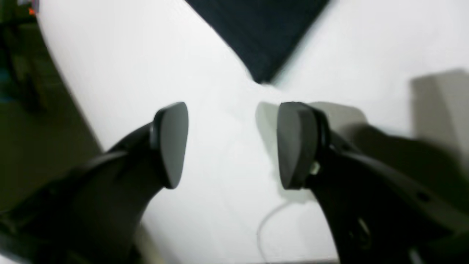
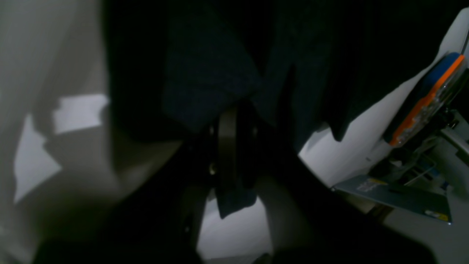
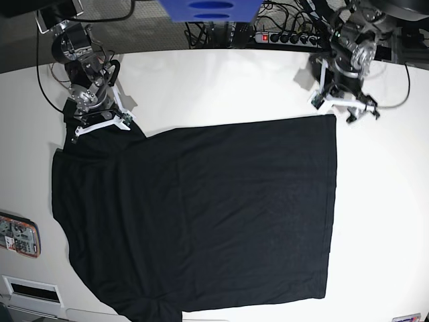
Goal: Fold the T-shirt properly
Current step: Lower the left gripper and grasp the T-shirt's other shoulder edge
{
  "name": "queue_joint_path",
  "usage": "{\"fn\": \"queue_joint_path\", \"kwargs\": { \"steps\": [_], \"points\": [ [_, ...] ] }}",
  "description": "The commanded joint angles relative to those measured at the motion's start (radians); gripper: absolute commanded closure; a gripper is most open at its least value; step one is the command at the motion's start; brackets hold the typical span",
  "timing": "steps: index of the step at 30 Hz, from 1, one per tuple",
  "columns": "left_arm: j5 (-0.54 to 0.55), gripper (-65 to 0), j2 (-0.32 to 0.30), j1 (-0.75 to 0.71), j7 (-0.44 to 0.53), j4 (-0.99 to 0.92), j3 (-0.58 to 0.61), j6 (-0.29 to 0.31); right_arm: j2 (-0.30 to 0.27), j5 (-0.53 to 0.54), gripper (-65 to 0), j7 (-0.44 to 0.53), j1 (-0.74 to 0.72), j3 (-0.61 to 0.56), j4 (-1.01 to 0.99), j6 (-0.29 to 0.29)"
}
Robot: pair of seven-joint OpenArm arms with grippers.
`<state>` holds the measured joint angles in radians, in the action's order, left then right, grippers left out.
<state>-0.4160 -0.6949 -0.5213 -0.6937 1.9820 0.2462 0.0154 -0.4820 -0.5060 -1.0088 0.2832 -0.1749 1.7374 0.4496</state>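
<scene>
You're looking at a robotics lab bench: a broad white table [image 3: 214, 87] with two robot arms clamped at its far edge, a power strip [image 3: 288, 38] with a lit red switch, tangled black cables [image 3: 221, 30] behind it, and an orange-edged device [image 3: 19, 235] at the table's side.

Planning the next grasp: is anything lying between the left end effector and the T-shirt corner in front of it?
Nothing visible. The left end effector is open over bare white table, and the T-shirt corner lies just ahead, unobstructed.
</scene>
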Motion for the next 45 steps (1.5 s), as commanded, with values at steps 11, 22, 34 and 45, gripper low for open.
{"fn": "queue_joint_path", "kwargs": {
  "steps": [11, 22, 34, 45],
  "points": [
    [0.002, -36.5, -0.062, 0.278, -0.232, -0.045, 0.331, 0.111, -0.002, 0.048, 0.0, 0.009, 0.011, -0.005, 0.014, 0.035],
    [0.004, -36.4, -0.055, 0.447, -0.24, -0.275, 0.496, 0.183, -0.002, 0.048, 0.0, 0.008, 0.011, -0.005, 0.049, 0.035],
    [-0.001, -18.8, 0.01, 0.473, -0.232, -0.353, 0.497, 0.189, 0.024, 0.048, 0.0, -0.026, 0.011, -0.001, 0.08, 0.035],
    [-0.017, 0.0, 0.024, 0.488, -0.231, -0.379, 0.489, 0.251, 0.045, 0.043, 0.0, -0.025, 0.011, 0.001, 0.089, 0.035]
  ]
}}
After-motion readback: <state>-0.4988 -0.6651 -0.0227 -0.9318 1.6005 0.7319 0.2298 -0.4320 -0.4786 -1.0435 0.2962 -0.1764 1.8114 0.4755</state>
